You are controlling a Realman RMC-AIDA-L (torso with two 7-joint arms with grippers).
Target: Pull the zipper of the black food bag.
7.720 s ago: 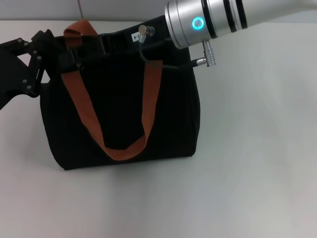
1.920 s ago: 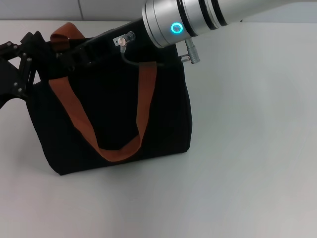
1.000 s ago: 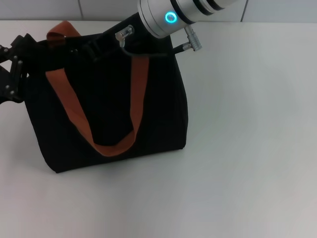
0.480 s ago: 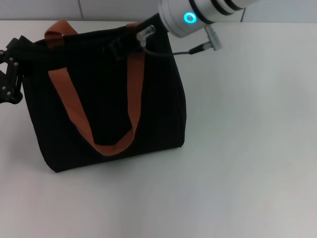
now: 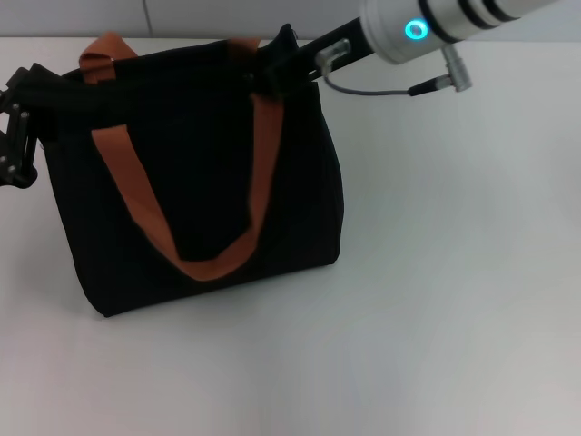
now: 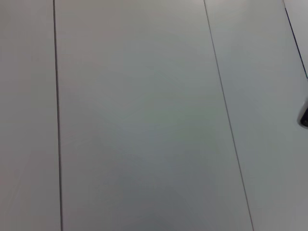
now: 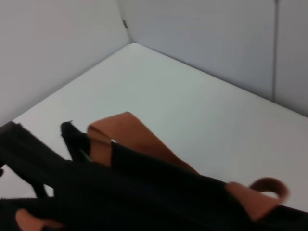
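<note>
The black food bag (image 5: 200, 182) stands upright on the white table at the left of the head view. One orange-brown handle (image 5: 136, 209) hangs down its front. My right gripper (image 5: 277, 62) reaches in from the upper right and sits at the right end of the bag's top edge, dark against the fabric. My left gripper (image 5: 27, 109) is at the bag's upper left corner, touching it. The zipper pull tab is hidden in every view. The right wrist view shows the bag's top (image 7: 144, 192) and a handle loop (image 7: 130, 132) from close up.
The white table (image 5: 454, 272) stretches to the right of and in front of the bag. A grey cable (image 5: 363, 88) hangs under my right wrist. The left wrist view shows only pale panels with seams (image 6: 226, 115).
My right gripper has moved right along the bag's top edge, from near the middle to its right end. The bag and my left gripper have barely shifted.
</note>
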